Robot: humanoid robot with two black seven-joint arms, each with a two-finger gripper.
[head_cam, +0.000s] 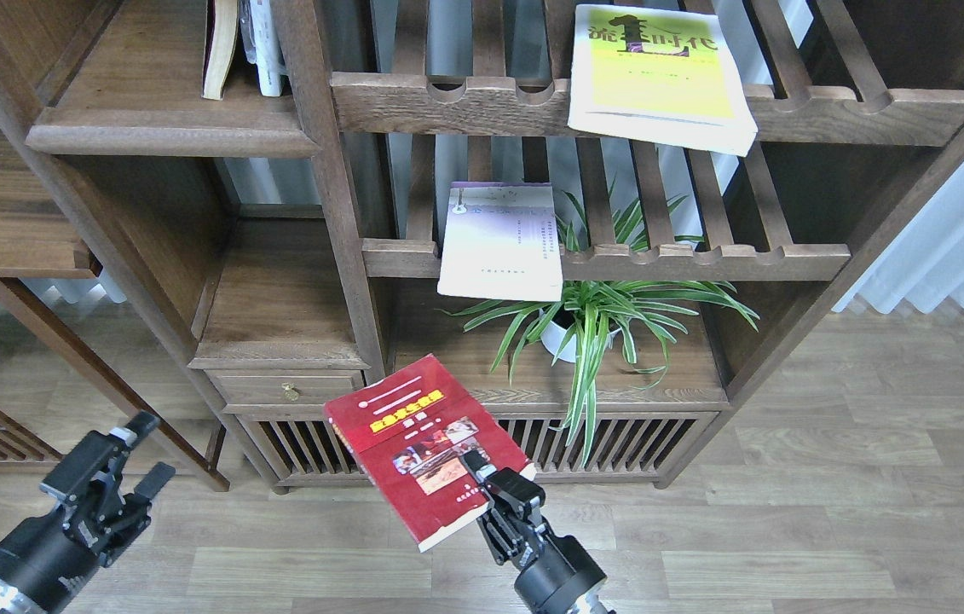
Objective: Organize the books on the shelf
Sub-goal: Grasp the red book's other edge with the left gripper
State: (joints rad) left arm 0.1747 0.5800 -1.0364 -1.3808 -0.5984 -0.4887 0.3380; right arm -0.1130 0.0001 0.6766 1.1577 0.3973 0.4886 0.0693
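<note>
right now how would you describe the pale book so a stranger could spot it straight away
Find the dark-brown wooden bookcase and its lower slatted rack, just above the spider plant in a white pot. The pale lavender-white paperback lies there, overhanging the rail. Unlike the yellow-green paperback above, its cover is almost blank.

Spider plant (597, 311) in a white pot (558, 337) near centre, on the low cabinet top (686, 375) — long striped leaves spilling over the front edge toward 6 o'clock. Small drawer (285, 388) with a brass knob (290, 392) at 9 o'clock of the pot. Two slatted racks (618, 256) above, toward 12. Wood-plank floor (831, 512) across the bottom; white curtain (959, 247) at 3 o'clock.
</note>
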